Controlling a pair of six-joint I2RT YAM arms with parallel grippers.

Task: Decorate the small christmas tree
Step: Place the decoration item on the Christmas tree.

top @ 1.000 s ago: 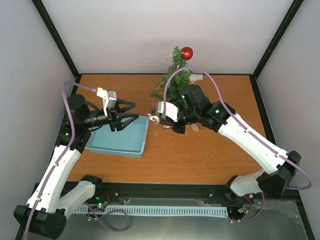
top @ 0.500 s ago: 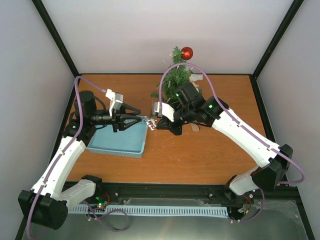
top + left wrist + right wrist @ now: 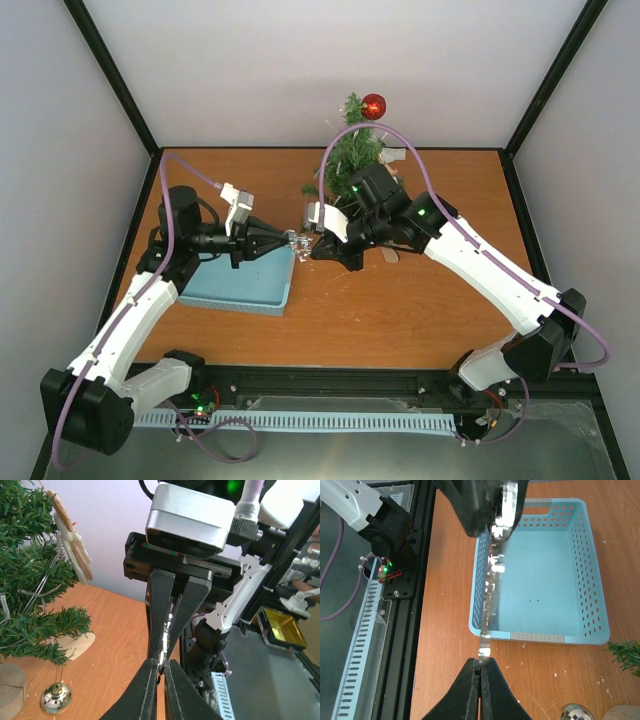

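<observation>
Table (image 3: 400, 300): orange-brown wood-look top, smooth, low sheen w/ faint grain; basket (image 3: 592, 580), right of right-wrist frame: pale blue plastic, matt, perforated walls. Left of left-wrist frame, small christmas tree (image 3: 30, 580): dk green bristly synthetic needles, rough; cutout ornament (image 3: 77, 550) flat, pale, matt; mirror ball (image 3: 55, 698) lower left, faceted, metallic, shiny; red bauble (image 3: 373, 106) glossy. Held flat ornament: silver foil, v. reflective; left gripper (image 3: 161, 669) & right gripper (image 3: 480, 664) fingers matt black plastic, arm shells (image 3: 500, 275) glossy white plastic.
</observation>
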